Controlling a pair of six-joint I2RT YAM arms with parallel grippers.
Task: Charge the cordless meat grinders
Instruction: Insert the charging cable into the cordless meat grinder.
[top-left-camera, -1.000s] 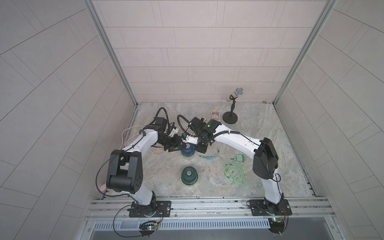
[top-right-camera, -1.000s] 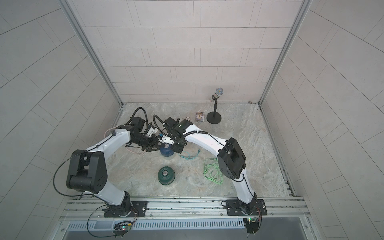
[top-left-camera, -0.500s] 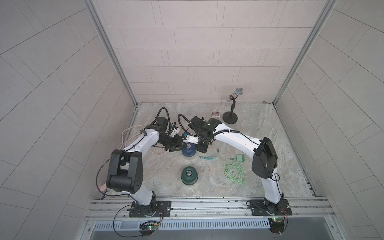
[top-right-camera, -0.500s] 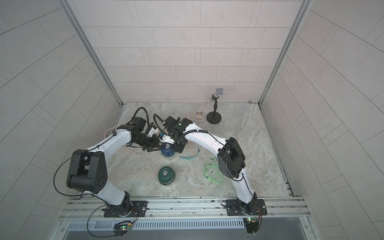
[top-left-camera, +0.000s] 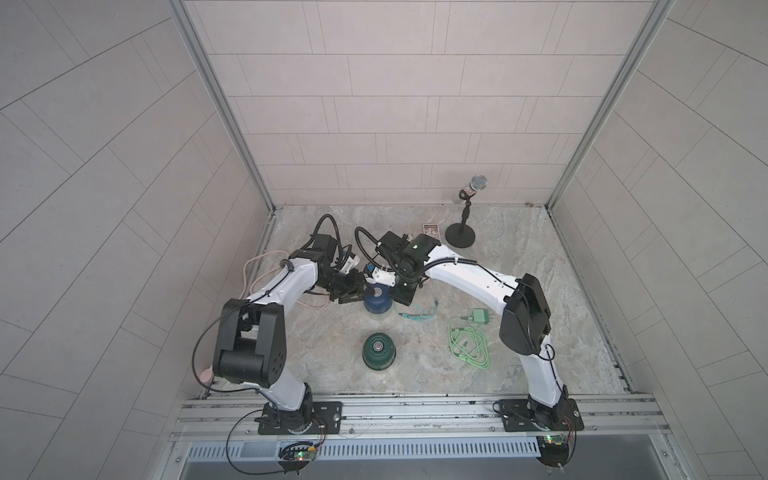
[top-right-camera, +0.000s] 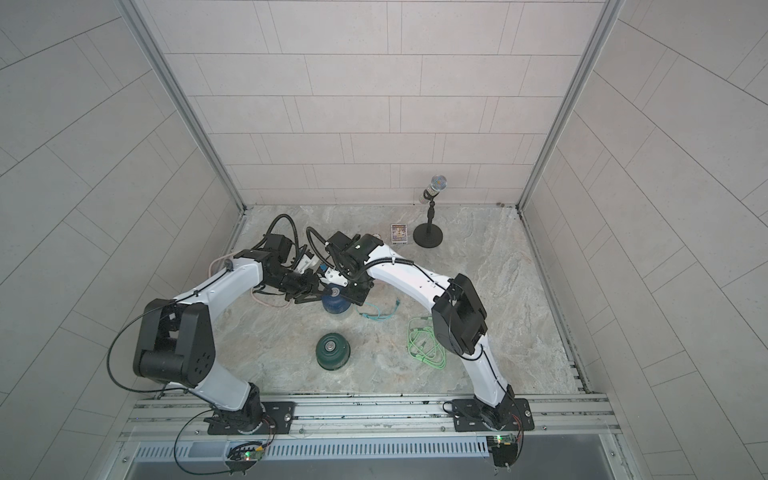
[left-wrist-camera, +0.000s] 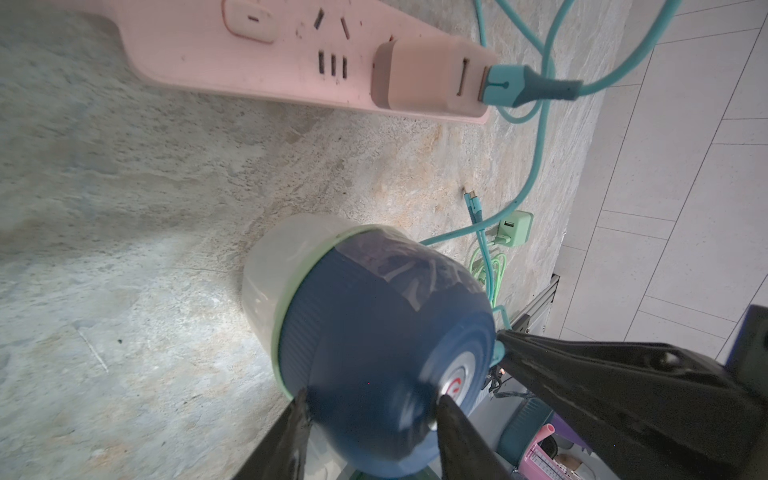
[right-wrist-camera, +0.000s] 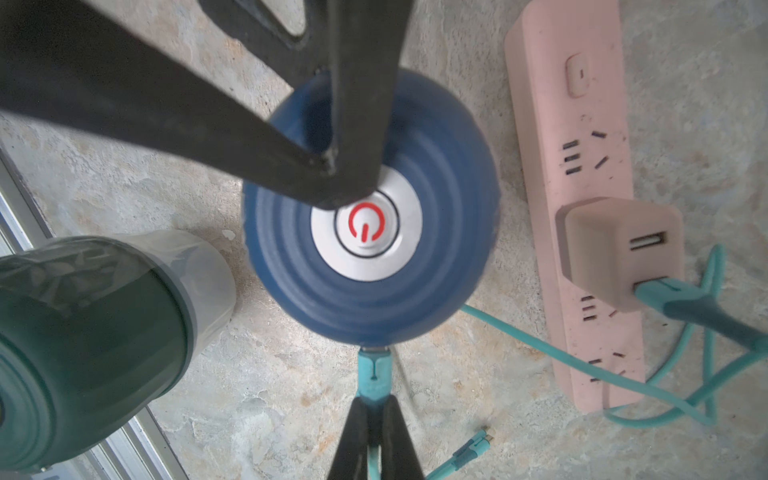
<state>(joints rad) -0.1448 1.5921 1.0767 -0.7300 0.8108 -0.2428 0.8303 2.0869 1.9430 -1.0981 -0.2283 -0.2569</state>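
From my console I saw the left gripper (left-wrist-camera: 371, 405) clamped across the dark blue ribbed dome-topped meat grinder (top-left-camera: 377, 297). One fingertip pressed its side and the other sat beside the silver centre button (right-wrist-camera: 365, 224), which showed a red power symbol. The grinder stood upright on the grey-beige marbled table (top-left-camera: 519, 257), just beside the pink plastic power strip (right-wrist-camera: 598, 104).

The right gripper (right-wrist-camera: 375, 405) was pinched shut on the teal charging cable (right-wrist-camera: 665, 297) just behind its small plug (right-wrist-camera: 374, 370), whose metal tip met the grinder's side. The cable's other end sat in a pink charger block (right-wrist-camera: 615, 249) plugged into the strip.

The dark green dome-topped meat grinder (top-left-camera: 378, 352) stood upright nearer the rail, apart from the blue one. A light green coiled cable (top-left-camera: 469, 345) lay off toward the right arm's side.
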